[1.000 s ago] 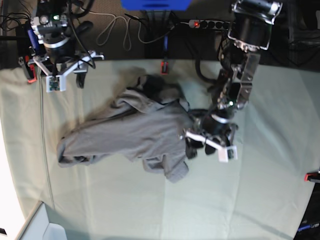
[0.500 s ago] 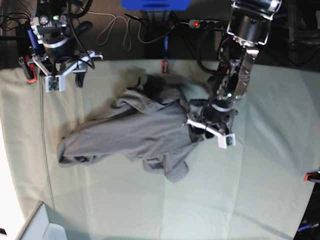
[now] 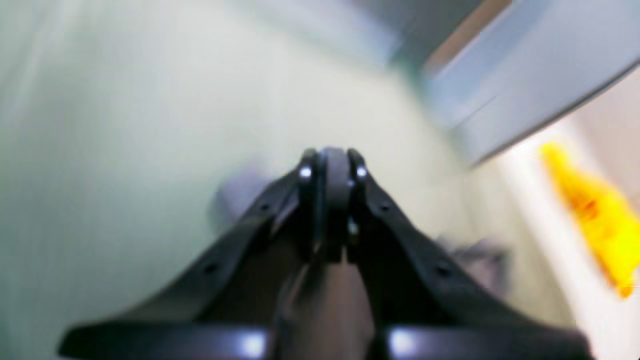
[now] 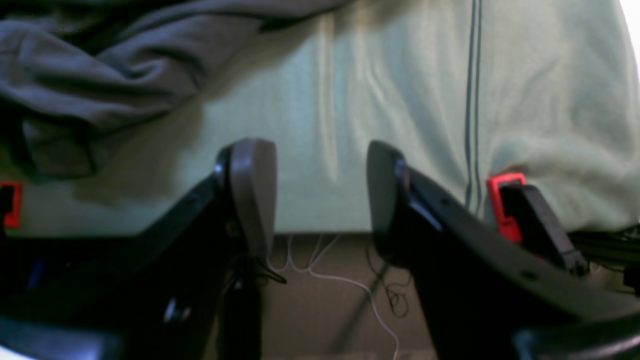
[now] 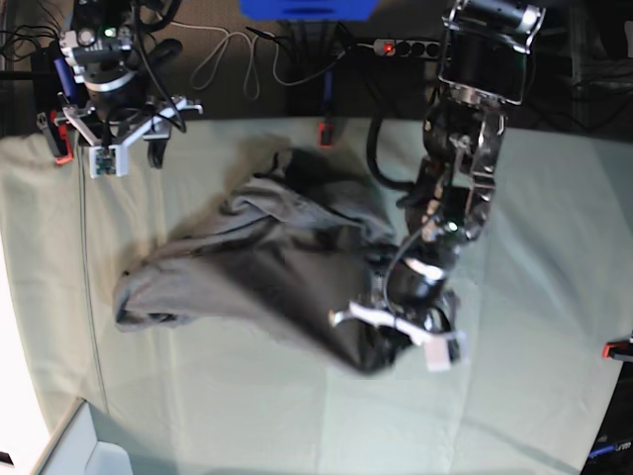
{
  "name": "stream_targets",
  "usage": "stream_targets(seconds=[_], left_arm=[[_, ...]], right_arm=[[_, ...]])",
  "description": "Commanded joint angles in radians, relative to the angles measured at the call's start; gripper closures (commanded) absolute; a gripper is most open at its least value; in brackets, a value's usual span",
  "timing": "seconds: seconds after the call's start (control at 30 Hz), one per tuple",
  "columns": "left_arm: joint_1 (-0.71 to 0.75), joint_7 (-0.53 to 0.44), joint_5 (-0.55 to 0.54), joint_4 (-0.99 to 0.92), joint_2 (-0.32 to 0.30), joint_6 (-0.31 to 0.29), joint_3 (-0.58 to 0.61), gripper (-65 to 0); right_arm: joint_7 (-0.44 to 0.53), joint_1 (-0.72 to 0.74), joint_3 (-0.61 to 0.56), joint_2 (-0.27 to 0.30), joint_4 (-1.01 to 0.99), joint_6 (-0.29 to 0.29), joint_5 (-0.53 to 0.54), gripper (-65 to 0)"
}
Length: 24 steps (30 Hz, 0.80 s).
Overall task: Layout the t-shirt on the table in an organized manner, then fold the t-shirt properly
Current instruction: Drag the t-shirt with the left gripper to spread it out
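Observation:
The grey t-shirt [image 5: 247,267] lies crumpled across the middle of the table [image 5: 534,396], and its right part is drawn up into a dark bunch toward the front. My left gripper [image 5: 388,341] is shut on that bunch. In the blurred left wrist view its fingertips [image 3: 306,172] meet, and a strip of grey cloth [image 3: 325,305] runs back between the fingers. My right gripper [image 5: 129,153] hangs open at the table's back left edge. Nothing sits between its fingers [image 4: 252,190] in the right wrist view, where the t-shirt [image 4: 100,70] lies apart at the upper left.
Red clamps [image 5: 323,132] [image 5: 618,348] [image 4: 505,200] grip the pale green cloth at the table's edges. Cables and a power strip [image 5: 396,47] lie behind the back edge. A pale bin corner [image 5: 89,450] sits at the front left. A yellow object [image 3: 595,215] shows beyond the table.
My left gripper has shut on the shirt's right edge and moved toward the front of the table, dragging that part of the cloth with it. The right arm has stayed in place.

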Motion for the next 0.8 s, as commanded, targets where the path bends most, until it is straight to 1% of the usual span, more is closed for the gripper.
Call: stream_targets(seconds=[0.0, 0.2, 0.3, 0.4, 0.5, 0.6, 0.67, 0.77], left_arm=[[-0.023, -0.025, 0.004, 0.061, -0.006, -0.003, -0.005, 0.0], [-0.115, -0.025, 0.004, 0.244, -0.035, 0.003, -0.004, 0.0], [-0.122, -0.025, -0.004, 0.313, -0.09, 0.003, -0.007, -0.1], [-0.092, -0.025, -0.006, 0.371, -0.129, 0.003, -0.034, -0.1], [0.01, -0.027, -0.006, 0.406, -0.156, -0.003, -0.097, -0.1], [0.108, -0.03, -0.006, 0.369, -0.17, -0.005, -0.189, -0.1], [0.16, -0.033, -0.006, 0.282, -0.17, -0.006, -0.269, -0.1], [0.186, -0.033, -0.007, 0.149, -0.165, -0.008, -0.375, -0.1]], right_arm=[[0.023, 0.0, 0.004, 0.004, 0.014, 0.016, -0.001, -29.8], [0.023, 0.004, 0.004, 0.002, 0.014, 0.016, -0.001, -29.8], [0.023, 0.004, 0.004, 0.002, 0.014, 0.016, -0.001, -29.8], [0.023, 0.004, 0.004, 0.002, 0.014, 0.016, -0.001, -29.8], [0.023, 0.003, 0.004, 0.002, 0.014, 0.016, -0.001, -29.8], [0.023, 0.004, 0.002, 0.002, 0.014, 0.016, -0.001, -29.8], [0.023, 0.004, -0.003, 0.002, 0.014, 0.016, -0.001, -29.8], [0.023, 0.004, -0.006, 0.002, 0.014, 0.016, 0.0, -29.8]])
